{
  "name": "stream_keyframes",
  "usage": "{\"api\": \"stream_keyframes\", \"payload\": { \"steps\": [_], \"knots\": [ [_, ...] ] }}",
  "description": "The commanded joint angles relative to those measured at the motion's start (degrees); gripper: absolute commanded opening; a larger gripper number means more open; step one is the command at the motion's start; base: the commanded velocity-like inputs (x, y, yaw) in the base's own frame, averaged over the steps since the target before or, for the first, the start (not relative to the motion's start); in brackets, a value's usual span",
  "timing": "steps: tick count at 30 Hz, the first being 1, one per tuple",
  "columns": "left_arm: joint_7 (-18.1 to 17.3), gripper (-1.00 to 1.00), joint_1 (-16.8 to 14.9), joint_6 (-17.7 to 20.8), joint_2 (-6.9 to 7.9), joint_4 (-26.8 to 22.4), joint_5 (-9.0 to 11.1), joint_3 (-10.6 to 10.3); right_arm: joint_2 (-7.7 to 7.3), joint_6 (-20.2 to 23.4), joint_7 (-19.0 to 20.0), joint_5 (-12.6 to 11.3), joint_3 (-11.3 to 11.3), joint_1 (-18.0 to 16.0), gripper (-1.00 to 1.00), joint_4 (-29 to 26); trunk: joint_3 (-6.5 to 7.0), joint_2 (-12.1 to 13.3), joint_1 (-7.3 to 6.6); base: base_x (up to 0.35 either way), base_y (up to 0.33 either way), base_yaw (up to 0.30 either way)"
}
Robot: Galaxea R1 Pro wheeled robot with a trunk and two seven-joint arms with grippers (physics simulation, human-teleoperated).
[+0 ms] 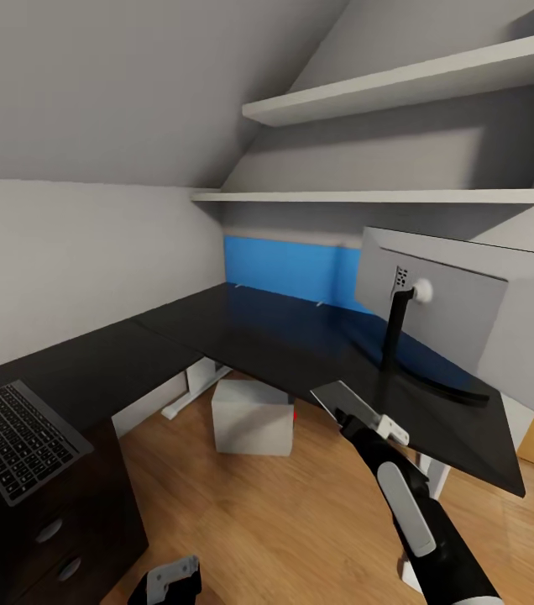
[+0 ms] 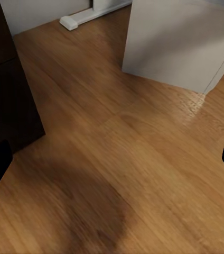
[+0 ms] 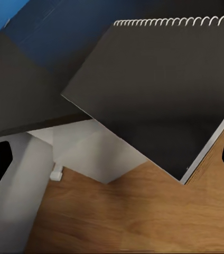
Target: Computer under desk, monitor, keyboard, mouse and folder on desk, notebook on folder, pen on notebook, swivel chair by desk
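Observation:
The black desk (image 1: pixel 259 336) runs along the wall, and the monitor (image 1: pixel 460 319) stands on its right end with its grey back to me. The keyboard (image 1: pixel 15 437) lies on the left wing. Under the desk sits the white-grey computer (image 1: pixel 250 416) (image 2: pixel 180 42). My right gripper (image 1: pixel 353 412) (image 3: pixel 112 166) is at the desk's front edge, its fingers wide open. The dark spiral-bound notebook (image 1: pixel 344 397) (image 3: pixel 159 90) lies just ahead of them, one corner jutting out over the floor. My left gripper (image 1: pixel 175 576) (image 2: pixel 112 169) hangs open low over the floor. Mouse, folder, pen and swivel chair are out of view.
A black drawer unit (image 1: pixel 57 538) (image 2: pixel 6 79) stands under the desk's left wing. Two white wall shelves (image 1: pixel 401 84) hang above the desk under the sloped ceiling. Wood floor (image 1: pixel 284 521) stretches between me and the desk, with a white desk leg (image 1: pixel 187 395) behind the computer.

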Motion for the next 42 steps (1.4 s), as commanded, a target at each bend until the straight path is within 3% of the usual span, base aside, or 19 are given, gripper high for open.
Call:
{"api": "stream_keyframes", "payload": {
  "steps": [1, 6, 12, 18, 23, 37, 39, 40, 42],
  "knots": [
    [0.2, 1.0, 0.0, -0.3, 0.03, 0.0, 0.6, -0.2, -0.04, 0.1, -0.4, -0.8, -0.1, 0.0, 1.0, 0.1, -0.05, 0.0, 0.0, 0.0, 0.0, 0.0],
    [0.2, 1.0, 0.0, -0.3, 0.01, 0.0, 0.6, -0.2, -0.01, 0.1, -0.3, -3.6, -3.4, 0.0, 1.0, 1.8, -0.05, 0.0, 0.0, 0.0, 0.0, 0.0],
    [0.3, 1.0, 0.0, -0.3, -0.02, -0.1, 0.6, -0.1, -0.04, 0.2, -0.2, -6.8, -5.3, 0.0, 1.0, 2.9, -0.05, 0.0, 0.0, 0.0, 0.0, 0.0],
    [0.2, 1.0, 0.0, -0.3, -0.04, -0.1, 0.6, -0.1, 0.3, 0.2, -0.2, -9.5, -10.0, 0.0, 1.0, 4.6, -0.05, 0.0, 0.0, 0.0, 0.0, 0.0],
    [0.2, 1.0, 0.0, -0.3, -0.03, -0.1, 0.6, -0.2, 0.34, 0.1, -0.2, -12.7, -10.4, 0.0, 1.0, 4.8, -0.05, 0.0, 0.0, 0.0, 0.0, 0.0],
    [0.2, 1.0, 0.0, -0.3, -0.04, -0.1, 0.6, -0.2, 0.59, 0.1, -0.1, -15.1, -10.1, -0.1, 1.0, 6.3, -0.05, 0.0, 0.0, 0.0, 0.0, 0.0],
    [0.2, 1.0, 0.0, -0.3, -0.03, -0.1, 0.6, -0.1, 0.66, 0.1, 0.3, -17.7, -10.1, -0.1, 1.0, 6.4, -0.05, 0.0, 0.0, 0.0, 0.0, 0.0],
    [0.2, 1.0, 0.0, -0.3, 0.0, -0.2, 0.6, -0.1, 0.68, 0.3, 0.7, -22.7, -10.1, -0.1, 1.0, 6.4, -0.05, 0.0, 0.0, 0.0, 0.0, 0.0],
    [0.2, 1.0, 0.0, -0.4, 0.01, -0.2, 0.6, -0.1, 0.66, 0.4, 0.8, -25.1, -10.0, -0.1, 1.0, 6.4, -0.05, 0.0, 0.0, 0.0, 0.0, 0.0]
  ]
}}
